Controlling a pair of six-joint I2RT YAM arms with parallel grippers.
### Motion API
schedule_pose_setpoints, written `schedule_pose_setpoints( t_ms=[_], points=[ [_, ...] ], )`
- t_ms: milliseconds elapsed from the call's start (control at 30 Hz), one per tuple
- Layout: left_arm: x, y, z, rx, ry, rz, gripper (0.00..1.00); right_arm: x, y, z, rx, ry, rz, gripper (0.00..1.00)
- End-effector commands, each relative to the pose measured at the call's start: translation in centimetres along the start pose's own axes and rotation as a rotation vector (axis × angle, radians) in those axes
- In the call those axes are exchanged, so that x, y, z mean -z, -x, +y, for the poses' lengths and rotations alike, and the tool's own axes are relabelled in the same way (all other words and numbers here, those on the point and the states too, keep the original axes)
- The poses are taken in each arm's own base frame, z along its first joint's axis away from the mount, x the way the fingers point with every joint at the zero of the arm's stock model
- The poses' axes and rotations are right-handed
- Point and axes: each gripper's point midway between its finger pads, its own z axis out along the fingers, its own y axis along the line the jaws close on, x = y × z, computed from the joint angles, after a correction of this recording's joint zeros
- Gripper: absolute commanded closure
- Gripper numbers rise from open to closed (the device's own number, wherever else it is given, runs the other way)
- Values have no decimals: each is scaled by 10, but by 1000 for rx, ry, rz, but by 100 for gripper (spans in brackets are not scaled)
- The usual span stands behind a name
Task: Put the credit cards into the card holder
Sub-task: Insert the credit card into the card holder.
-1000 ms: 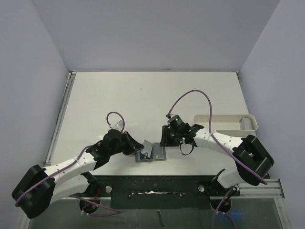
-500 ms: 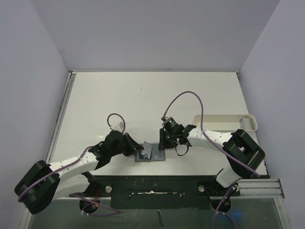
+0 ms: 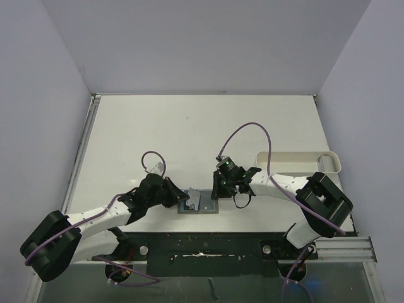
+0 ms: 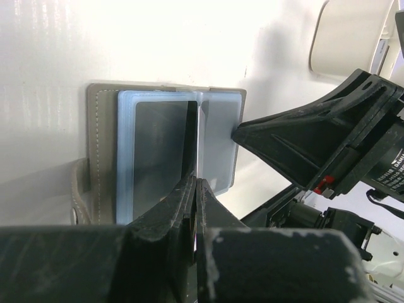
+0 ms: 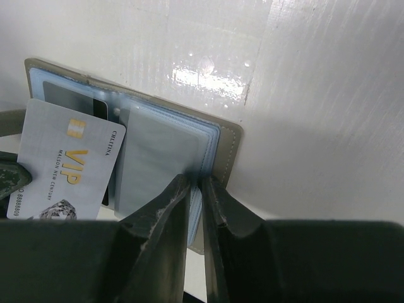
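While L pincer (image 4: 193,182) pinches card (image 5: 66,161) over open holder (image 4: 96,145), R pincer (image 5: 201,184) nips its edge.

We see a white oblong plastic tray (image 3: 297,161) at the right of the top view, lying on the white surface (image 3: 189,126), enclosed by pale lilac walls (image 3: 38,95).

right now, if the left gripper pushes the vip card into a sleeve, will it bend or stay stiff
Probably stiff: the VIP card looks flat though the left gripper holds just one end. Edge-on it looks thin, so likely light. The card holder sleeves look soft and might buckle.
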Motion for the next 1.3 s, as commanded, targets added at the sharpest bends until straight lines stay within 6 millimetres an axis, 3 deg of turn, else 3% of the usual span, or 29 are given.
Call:
schedule_pose_setpoints(
  t_ms=[0,1267],
  points=[
    [1,5,-10,-16,-44,-33,100,1,-1,-7,8,-30,-22,86],
    [-17,3,16,-66,54,-59,100,5,-7,-8,2,-27,-25,88]
  ],
)
